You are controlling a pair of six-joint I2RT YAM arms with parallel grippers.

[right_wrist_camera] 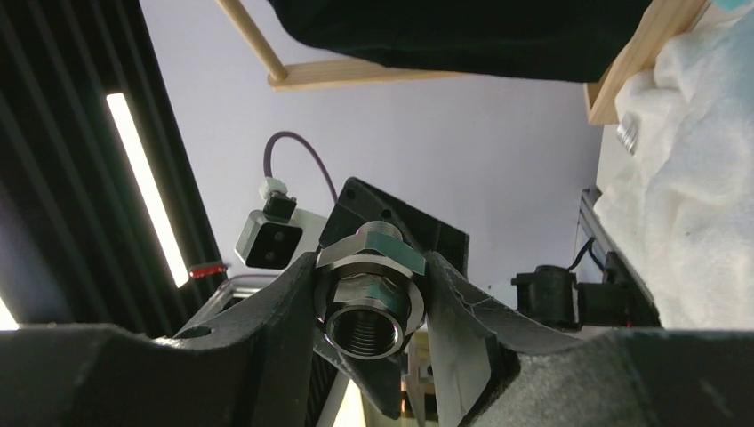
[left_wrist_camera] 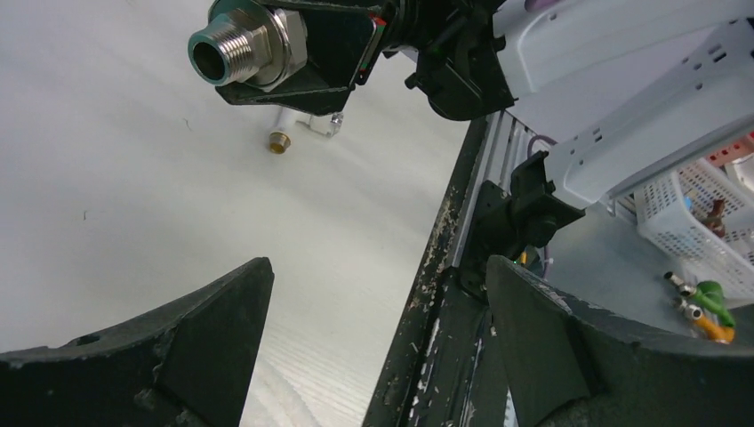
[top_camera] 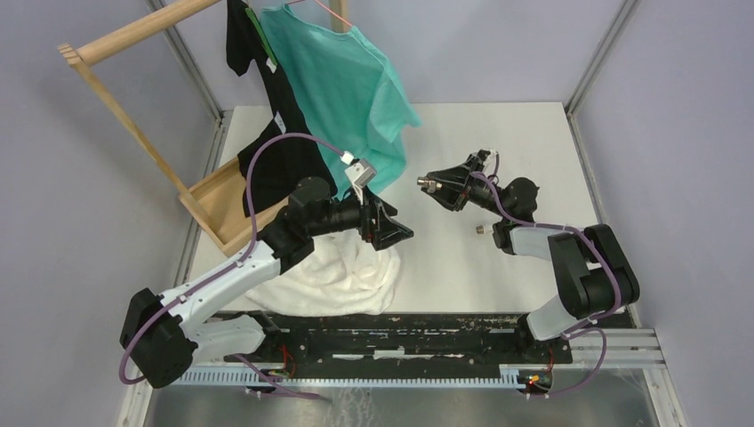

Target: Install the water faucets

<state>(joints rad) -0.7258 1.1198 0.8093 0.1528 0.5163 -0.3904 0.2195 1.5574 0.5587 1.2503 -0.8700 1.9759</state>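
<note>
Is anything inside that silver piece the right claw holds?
The silver fitting, pinched in the right gripper, is hollow: screw threads ring its open mouth and nothing sits there. Deeper in, the bore goes dark, so the rest cannot be seen.

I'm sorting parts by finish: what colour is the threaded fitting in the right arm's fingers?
The fitting is shiny silver, clearest in the left wrist view.

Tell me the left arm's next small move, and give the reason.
Probably close the open, empty left pincer on the fitting that the right pincer brings to it. The right pincer already clamps the round silver threaded metal fitting in the air, so its mating part seems to be what is missing.
</note>
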